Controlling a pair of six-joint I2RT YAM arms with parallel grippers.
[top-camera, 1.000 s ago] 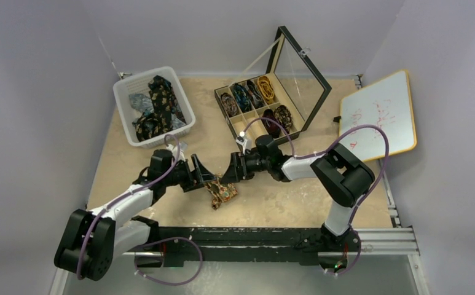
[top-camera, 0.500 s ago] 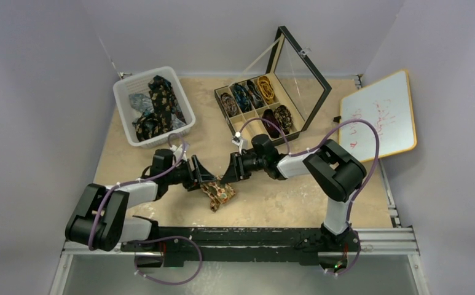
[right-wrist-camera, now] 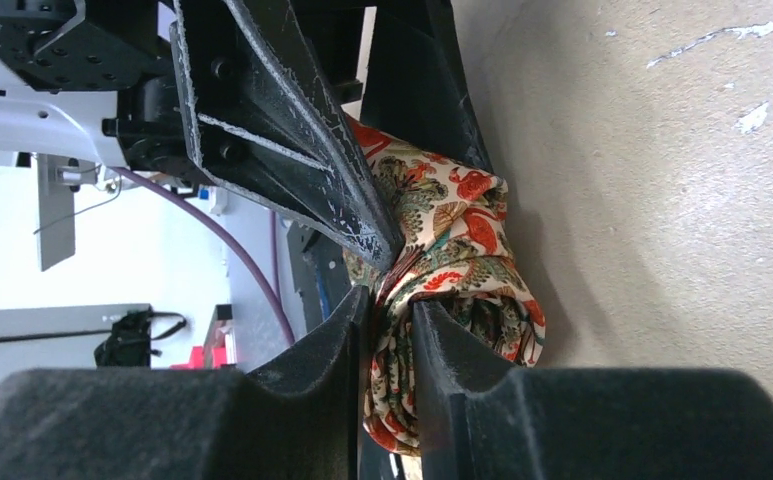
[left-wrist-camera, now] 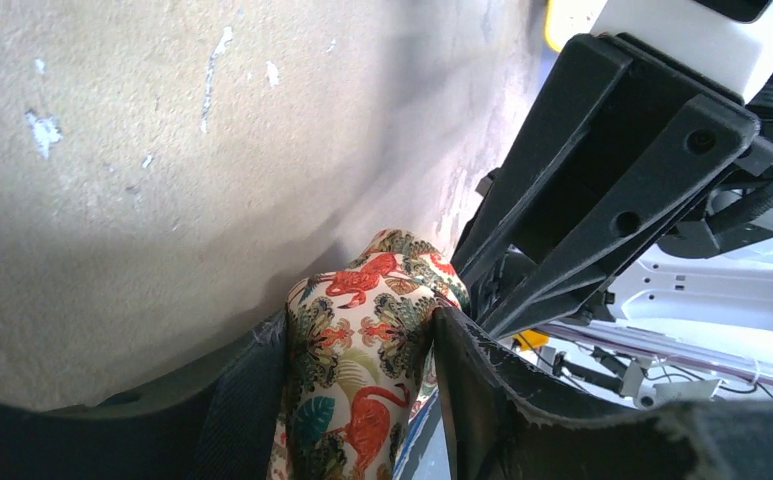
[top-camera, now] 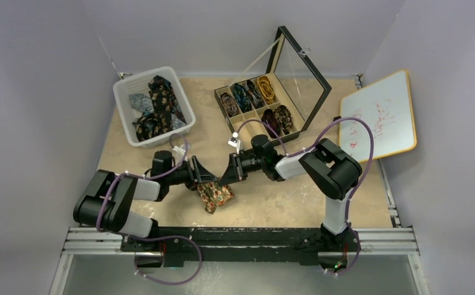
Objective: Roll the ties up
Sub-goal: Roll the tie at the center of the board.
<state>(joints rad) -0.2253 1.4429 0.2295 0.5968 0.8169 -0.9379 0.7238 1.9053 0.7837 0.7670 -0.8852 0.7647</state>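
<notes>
- The tie (top-camera: 215,193) I am working on lies mid-bench, a tan-orange bundle bunched up, not stretched out. Its loose end trails from the meeting point of the two arms toward the near edge.
- The two arms face each other tip to tip across this bundle, so neither is nearer; both are on it.
- The left pincer (left-wrist-camera: 362,330) stands about half open, and the cloth fills the whole gap between its fingers (left-wrist-camera: 252,400). I judge it is holding the bundle by its sides.
- The right pincer (right-wrist-camera: 390,305) is almost closed, nipping a thin fold of the tie at the bundle's edge.
- In the right wrist view the cloth beyond that nip curls into a partial coil on the bench (right-wrist-camera: 662,200), touching the tip of the left pincer.
- The relation that matters: the coil's axis seems to run roughly along the line joining the two pincers. My guess is the next turn must wind the trailing end around that line.
- Risk, as I see it: the right nip is shallow and the fold may slip out.
</notes>
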